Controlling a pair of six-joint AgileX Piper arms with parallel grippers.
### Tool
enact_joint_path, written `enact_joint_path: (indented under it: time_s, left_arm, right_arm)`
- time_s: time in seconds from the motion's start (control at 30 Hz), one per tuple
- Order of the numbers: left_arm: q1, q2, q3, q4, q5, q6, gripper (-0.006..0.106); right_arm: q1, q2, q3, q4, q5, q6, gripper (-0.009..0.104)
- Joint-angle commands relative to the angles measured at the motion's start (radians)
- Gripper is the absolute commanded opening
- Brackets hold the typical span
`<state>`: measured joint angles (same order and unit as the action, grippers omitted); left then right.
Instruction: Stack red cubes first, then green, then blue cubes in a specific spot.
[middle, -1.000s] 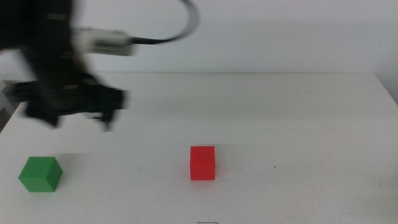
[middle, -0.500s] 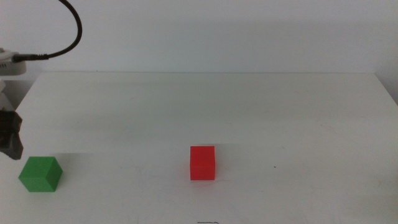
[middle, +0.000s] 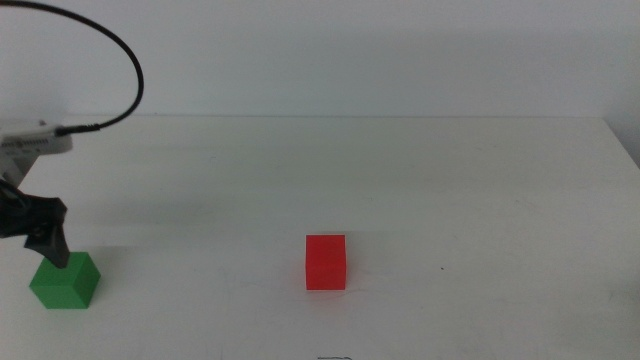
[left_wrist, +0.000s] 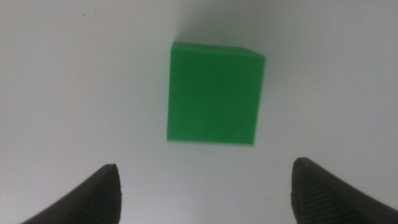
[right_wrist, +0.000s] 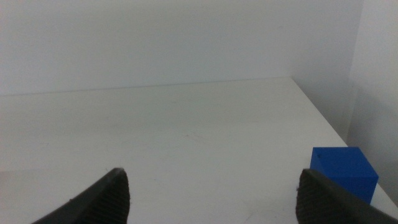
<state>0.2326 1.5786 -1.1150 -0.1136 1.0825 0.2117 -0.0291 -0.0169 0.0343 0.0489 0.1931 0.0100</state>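
Observation:
The green cube (middle: 65, 281) sits at the table's front left; it also shows in the left wrist view (left_wrist: 215, 93). My left gripper (middle: 42, 240) hovers just above it with jaws open and empty; in the left wrist view the gripper (left_wrist: 208, 190) has the cube lying just beyond the gap between its jaws. The red cube (middle: 326, 262) stands alone near the front middle. The blue cube (right_wrist: 344, 172) shows only in the right wrist view, near the table's edge. My right gripper (right_wrist: 211, 193) is open and empty, out of the middle view.
The white tabletop (middle: 420, 180) ends at a far edge against a pale wall. The left arm's black cable (middle: 125, 60) arcs above the far left.
My left arm swung from the middle left out to the far left and came down over the green cube. The cubes have not moved.

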Motion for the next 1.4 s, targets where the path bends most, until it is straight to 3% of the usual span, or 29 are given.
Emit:
enact_joint_path:
  time_s: [0.0, 0.57, 0.8, 1.1, 1.27, 1.37]
  left_arm:
    - [-0.001, -0.004, -0.02, -0.019, -0.028, 0.004, 0.094]
    - [-0.018, 0.146, -0.02, -0.046, -0.123, 0.03, 0.093]
    - [-0.045, 0.164, -0.021, -0.038, -0.163, 0.028, 0.085]
    - [-0.045, 0.173, -0.02, -0.038, -0.176, 0.003, 0.059]
    - [-0.045, 0.179, -0.022, -0.049, -0.132, -0.003, 0.028]
    - [-0.052, 0.137, -0.026, -0.064, -0.085, -0.013, 0.018]
  right_arm:
    - [-0.003, -0.015, -0.023, -0.008, -0.076, -0.01, 0.094]
    - [-0.003, -0.015, -0.023, -0.008, -0.076, -0.01, 0.094]
    - [-0.003, -0.015, -0.023, -0.008, -0.076, -0.01, 0.094]
    - [-0.003, -0.015, -0.023, -0.008, -0.076, -0.01, 0.094]
    - [-0.003, -0.015, -0.023, -0.008, -0.076, -0.01, 0.094]
    - [-0.003, -0.015, -0.023, -0.008, -0.076, -0.01, 0.094]
